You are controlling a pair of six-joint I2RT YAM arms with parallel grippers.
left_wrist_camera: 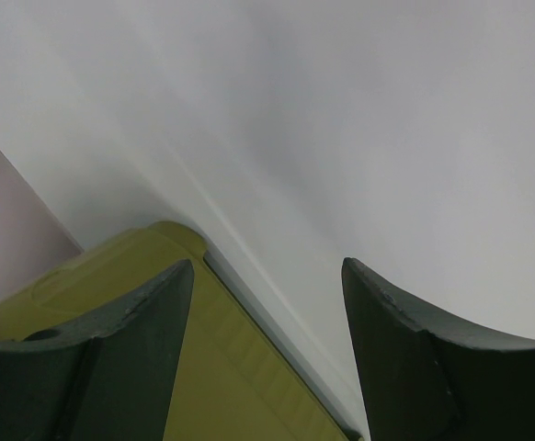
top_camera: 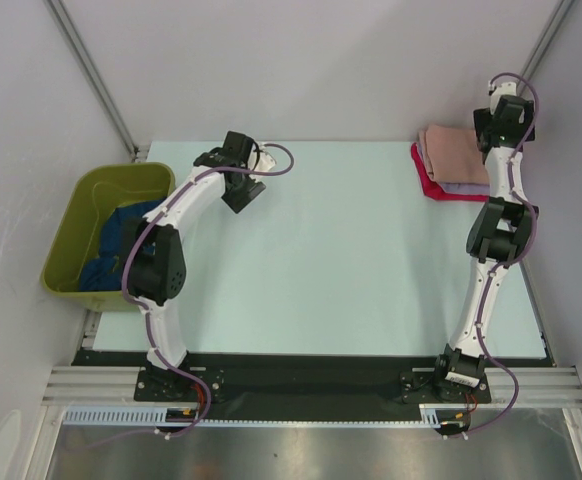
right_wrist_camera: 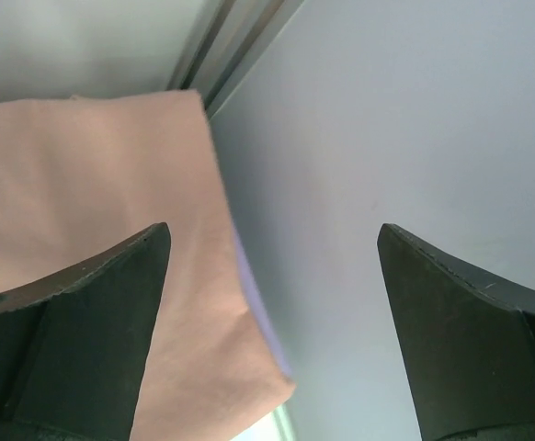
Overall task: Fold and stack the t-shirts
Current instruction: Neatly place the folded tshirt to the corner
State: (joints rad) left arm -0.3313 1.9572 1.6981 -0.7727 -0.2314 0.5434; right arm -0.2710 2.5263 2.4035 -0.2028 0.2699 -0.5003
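A folded stack lies at the table's far right: the salmon-pink t-shirt [top_camera: 453, 150] on top, the lavender t-shirt [top_camera: 461, 187] under it, the red t-shirt [top_camera: 427, 182] at the bottom. The dark blue t-shirt [top_camera: 113, 245] lies crumpled in the olive-green tub [top_camera: 91, 190]. My right gripper [top_camera: 493, 125] is open and empty, raised beside the stack's far right edge; its wrist view shows the salmon-pink shirt [right_wrist_camera: 93, 184] and a lavender edge [right_wrist_camera: 258, 312]. My left gripper [top_camera: 239, 192] is open and empty, at the far left of the table near the tub [left_wrist_camera: 231, 367].
The pale table top [top_camera: 331, 250] is bordered by grey walls with metal frame bars at the back corners. The tub stands off the table's left edge. Both arm bases sit on the black rail at the near edge.
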